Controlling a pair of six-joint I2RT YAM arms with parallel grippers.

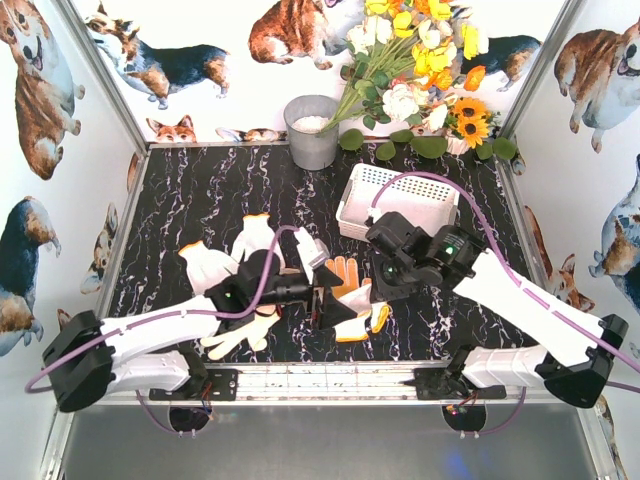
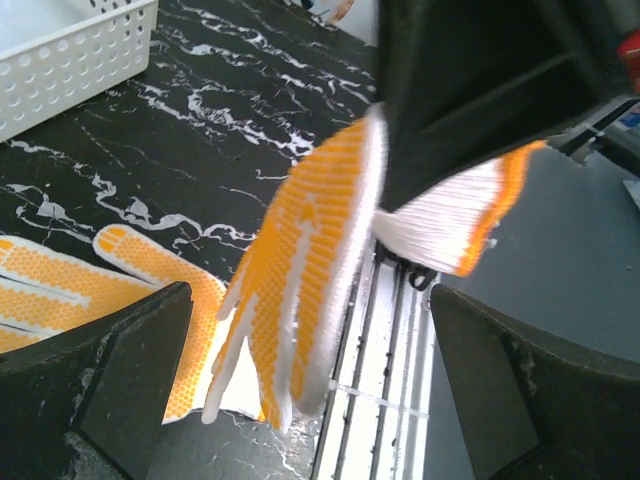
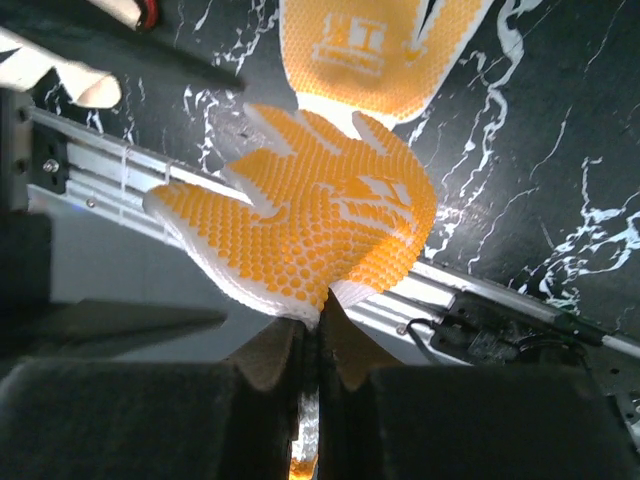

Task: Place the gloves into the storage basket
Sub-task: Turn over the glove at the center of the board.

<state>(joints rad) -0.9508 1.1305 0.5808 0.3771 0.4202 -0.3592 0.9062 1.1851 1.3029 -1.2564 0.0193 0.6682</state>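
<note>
Several gloves [image 1: 208, 266] strew marbled table [image 1: 205, 195] between corgi-print walls [image 1: 55, 190].

One orange-dotted glove [image 3: 320, 220] hangs pinched above the worktop [image 1: 200, 190], centre frame. A second glove [image 3: 380, 50] lies flat beside it. White gloves [image 1: 210, 265] lie at left. The white lattice basket [image 1: 352, 222] sits upper right.

About six gloves [image 1: 205, 265], one white basket [image 1: 352, 210], one grey bucket [image 1: 312, 135]

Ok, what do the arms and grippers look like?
The left arm and right arm have white shells, black joints and a purple cable looping along each. The left gripper and right gripper are black with blocky fingers. Green lights glow on the right arm.
</note>
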